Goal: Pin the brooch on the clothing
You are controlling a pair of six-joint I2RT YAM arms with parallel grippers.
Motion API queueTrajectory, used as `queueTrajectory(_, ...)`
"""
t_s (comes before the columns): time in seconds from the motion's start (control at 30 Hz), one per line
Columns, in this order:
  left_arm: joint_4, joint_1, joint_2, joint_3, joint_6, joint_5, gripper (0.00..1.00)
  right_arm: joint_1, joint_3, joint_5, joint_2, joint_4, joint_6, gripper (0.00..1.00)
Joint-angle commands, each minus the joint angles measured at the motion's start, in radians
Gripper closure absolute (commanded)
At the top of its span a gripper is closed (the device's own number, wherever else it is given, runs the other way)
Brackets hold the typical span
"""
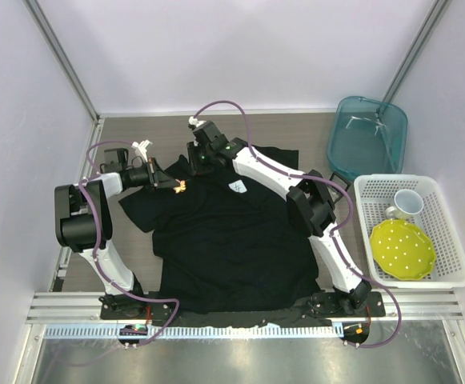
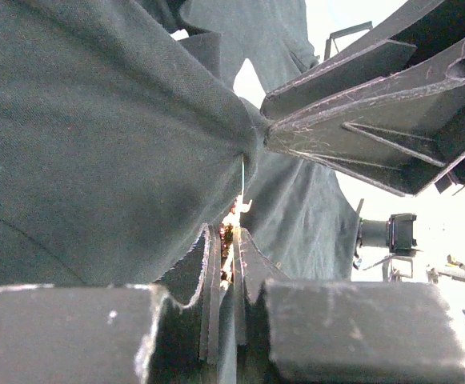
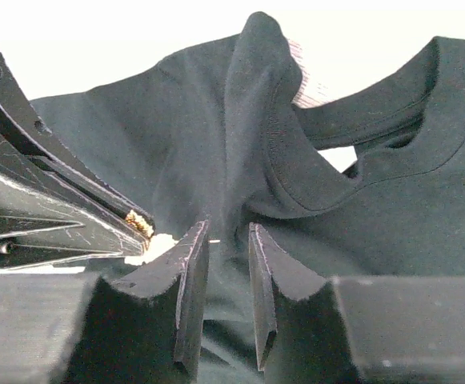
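The black T-shirt (image 1: pixel 232 240) lies spread on the table, its white chest label (image 1: pixel 238 188) facing up. My left gripper (image 1: pixel 174 186) is shut on the golden-orange brooch (image 1: pixel 182 189) at the shirt's shoulder. In the left wrist view the brooch (image 2: pixel 234 218) sits edge-on between the shut jaws (image 2: pixel 230 232), its thin pin pointing up at the bunched T-shirt (image 2: pixel 96 144). My right gripper (image 1: pixel 196 164) is part open around a raised fold of cloth beside the collar. In the right wrist view that fold of T-shirt (image 3: pixel 392 200) runs between the fingers (image 3: pixel 228 228), and the brooch (image 3: pixel 139 223) shows at the left.
A teal plastic bin (image 1: pixel 368 136) stands at the back right. A white basket (image 1: pixel 453 240) at the right holds a yellow dotted plate (image 1: pixel 402 248) and a white mug (image 1: pixel 408 204). Both arms reach over the shirt's upper left part.
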Motion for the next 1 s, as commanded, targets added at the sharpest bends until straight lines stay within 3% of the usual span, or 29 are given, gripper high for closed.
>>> queueTrajectory(0.0, 0.041, -0.003, -0.031, 0.004, -0.002, 0.037, 0.98, 0.004, 0.012, -0.035, -0.034, 0.02, 0.037, 0.68)
queueTrajectory(0.6, 0.047, -0.002, -0.05, -0.013, -0.002, 0.048, 0.98, 0.001, 0.029, -0.044, 0.035, 0.023, 0.058, 0.77)
queueTrajectory(0.7, 0.047, -0.003, -0.053, -0.013, -0.002, 0.053, 0.98, -0.001, 0.029, -0.043, 0.041, 0.025, 0.057, 0.77)
queueTrajectory(0.83, 0.049, -0.003, -0.056, -0.013, -0.004, 0.051, 0.98, -0.007, 0.032, -0.047, 0.045, 0.023, 0.06, 0.67)
queueTrajectory(0.97, 0.05, -0.003, -0.057, -0.015, -0.004, 0.054, 0.98, -0.009, 0.034, -0.058, 0.047, 0.025, 0.066, 0.71)
